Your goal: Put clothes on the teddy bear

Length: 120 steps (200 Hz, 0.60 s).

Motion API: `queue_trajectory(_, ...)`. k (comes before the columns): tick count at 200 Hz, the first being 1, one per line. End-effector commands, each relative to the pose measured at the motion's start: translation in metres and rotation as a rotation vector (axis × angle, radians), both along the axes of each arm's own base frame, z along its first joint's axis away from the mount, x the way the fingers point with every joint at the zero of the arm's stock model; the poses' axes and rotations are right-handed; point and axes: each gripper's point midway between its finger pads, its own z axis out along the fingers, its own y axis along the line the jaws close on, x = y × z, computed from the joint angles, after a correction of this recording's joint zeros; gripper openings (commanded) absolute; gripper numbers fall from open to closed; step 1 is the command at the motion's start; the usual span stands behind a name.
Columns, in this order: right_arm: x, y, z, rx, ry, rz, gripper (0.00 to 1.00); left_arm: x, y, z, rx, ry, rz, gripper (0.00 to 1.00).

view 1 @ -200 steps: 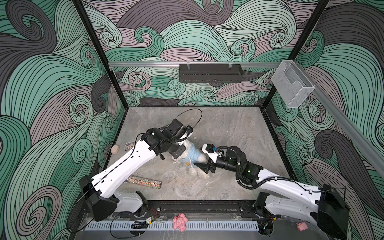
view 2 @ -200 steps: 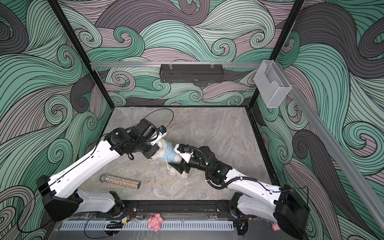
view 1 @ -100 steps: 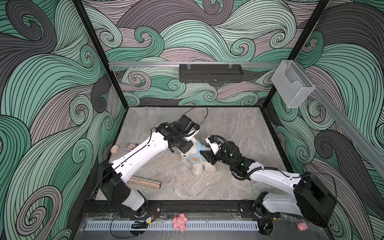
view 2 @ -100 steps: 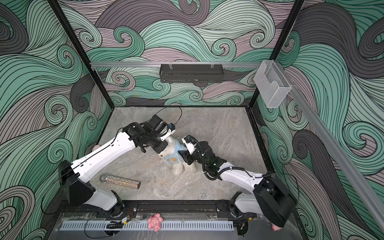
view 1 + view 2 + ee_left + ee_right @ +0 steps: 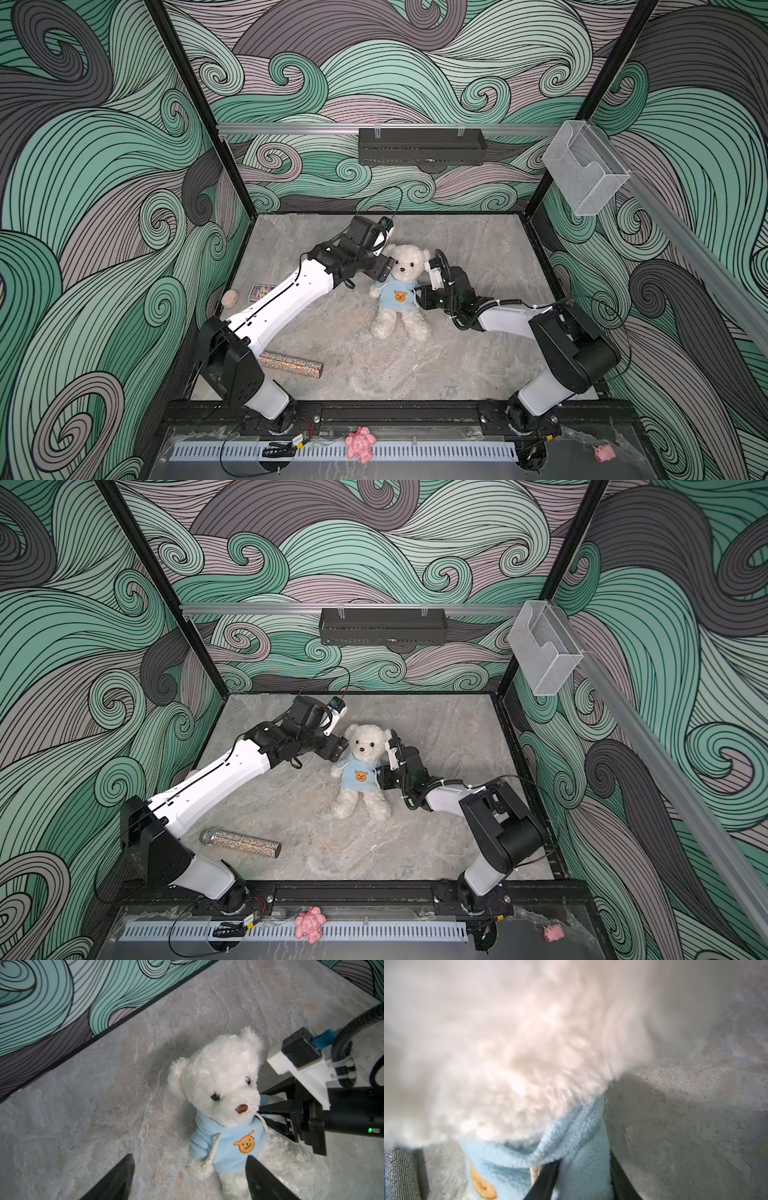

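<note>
Teddy bear [image 5: 405, 262]: you see it sitting upright in the middle of the table [image 5: 478, 257], facing you. It wears a light-blue hoodie [image 5: 395, 297] with an orange bear patch.

Left gripper [image 5: 189, 1157]: just beside the bear's head, jaws wide, holding nothing.

Right gripper [image 5: 584, 1160]: at the bear's opposite shoulder, jaws narrow, pinching the hoodie's fleece there.

Glitter tube [image 5: 291, 365]: well apart from the bear, near your left arm's base.
</note>
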Motion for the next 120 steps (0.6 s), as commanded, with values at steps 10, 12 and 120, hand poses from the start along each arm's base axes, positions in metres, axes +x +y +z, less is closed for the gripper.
queue_trajectory(10,0.001,-0.015,-0.004,-0.056,0.054,-0.026,0.41,0.003,0.027,0.030,-0.075,-0.163,0.122,0.86)
queue_trajectory(12,0.002,-0.016,-0.003,-0.059,0.050,-0.027,0.41,0.003,0.028,0.029,-0.079,-0.165,0.127,0.86)
queue_trajectory(120,0.003,-0.023,0.067,0.016,-0.117,-0.061,0.68,-0.015,0.008,-0.081,-0.369,0.160,0.213,0.87)
